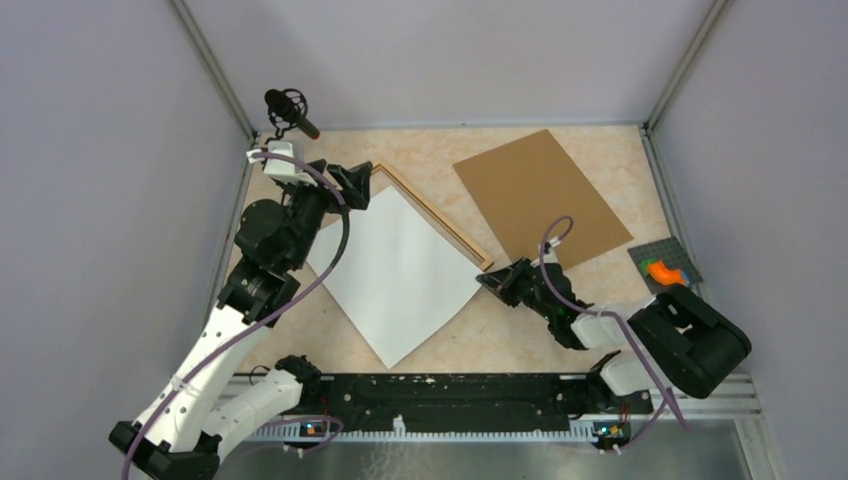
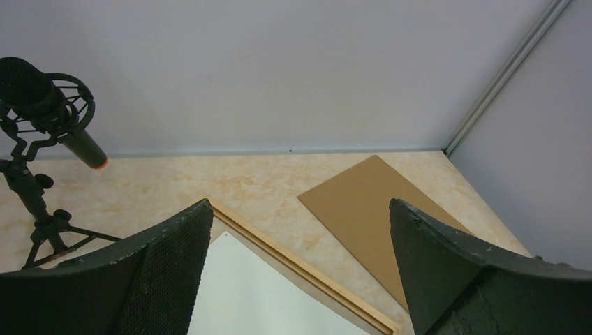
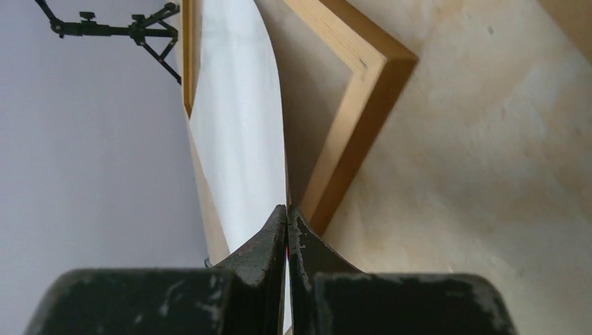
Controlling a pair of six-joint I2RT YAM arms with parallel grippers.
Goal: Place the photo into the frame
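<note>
The photo [image 1: 395,270] lies white back up, skewed like a diamond, over the light wood frame [image 1: 435,215], whose far edge and right corner show beyond it. My right gripper [image 1: 490,280] is shut on the photo's right corner, next to the frame's right corner. In the right wrist view the sheet [image 3: 237,139] runs edge-on into the closed gripper [image 3: 287,208], with the frame corner [image 3: 356,132] beside it. My left gripper [image 1: 362,180] is open and empty above the frame's far corner. In the left wrist view its gripper [image 2: 300,209] is spread wide over the photo's corner [image 2: 244,293] and the frame [image 2: 293,258].
A plain brown backing board [image 1: 540,195] lies at the back right, also seen in the left wrist view [image 2: 370,202]. A microphone on a small tripod [image 1: 290,110] stands at the back left corner. A grey plate with an orange piece [image 1: 665,268] sits at the right edge.
</note>
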